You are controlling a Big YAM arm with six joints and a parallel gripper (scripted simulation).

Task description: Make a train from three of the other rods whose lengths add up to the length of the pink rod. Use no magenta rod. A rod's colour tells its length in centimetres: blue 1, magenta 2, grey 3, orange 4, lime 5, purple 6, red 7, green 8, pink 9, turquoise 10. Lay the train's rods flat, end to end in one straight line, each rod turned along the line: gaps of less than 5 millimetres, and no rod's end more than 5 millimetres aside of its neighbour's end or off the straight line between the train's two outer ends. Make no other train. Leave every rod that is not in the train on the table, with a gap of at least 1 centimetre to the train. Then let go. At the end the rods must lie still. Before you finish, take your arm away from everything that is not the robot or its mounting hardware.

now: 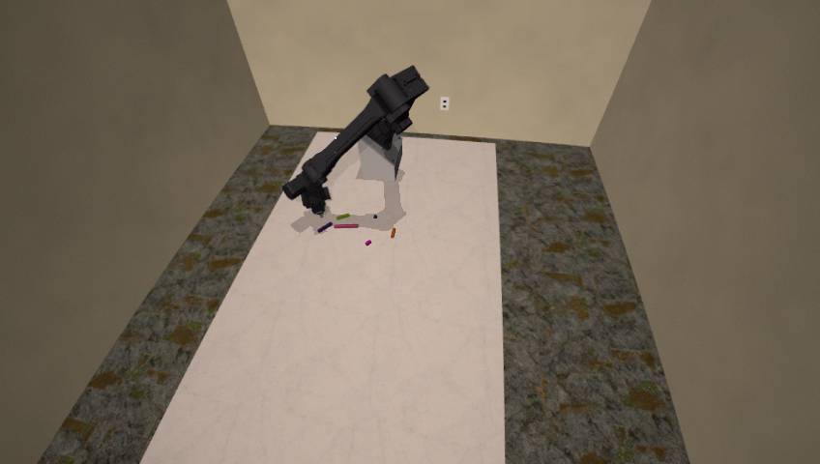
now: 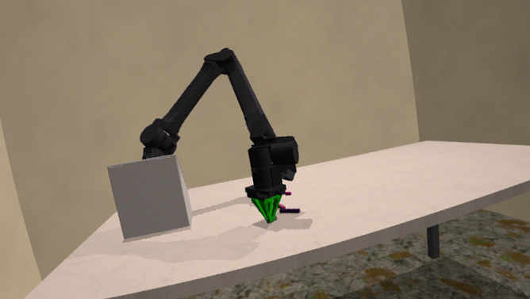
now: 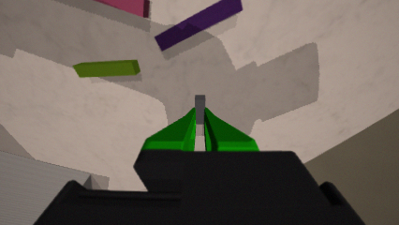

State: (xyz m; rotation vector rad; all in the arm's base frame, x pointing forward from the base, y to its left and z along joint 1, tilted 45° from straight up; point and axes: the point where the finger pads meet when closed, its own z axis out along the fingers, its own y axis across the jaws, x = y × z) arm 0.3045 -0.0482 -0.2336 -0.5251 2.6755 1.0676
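My gripper (image 3: pixel 199 112) (image 2: pixel 269 219) (image 1: pixel 319 213), with green fingers, is down at the table top near its left edge and shut on a short grey rod (image 3: pixel 199 108). The rod lies along the gap between the fingers and sticks out past the tips. A purple rod (image 3: pixel 199 24) (image 1: pixel 325 226) (image 2: pixel 290 210) and a lime rod (image 3: pixel 107 68) (image 1: pixel 343 217) lie just beyond it. The pink rod (image 3: pixel 125 6) (image 1: pixel 346 225) lies past the purple one. A blue rod (image 1: pixel 374 217), an orange rod (image 1: pixel 393 232) and a magenta rod (image 1: pixel 367 243) lie further right.
The grey base block (image 2: pixel 149 197) (image 1: pixel 377 161) (image 3: pixel 33 180) of the arm stands at the back of the table. The table's left edge (image 1: pixel 276 216) is close to the gripper, with floor (image 3: pixel 361 169) beyond it.
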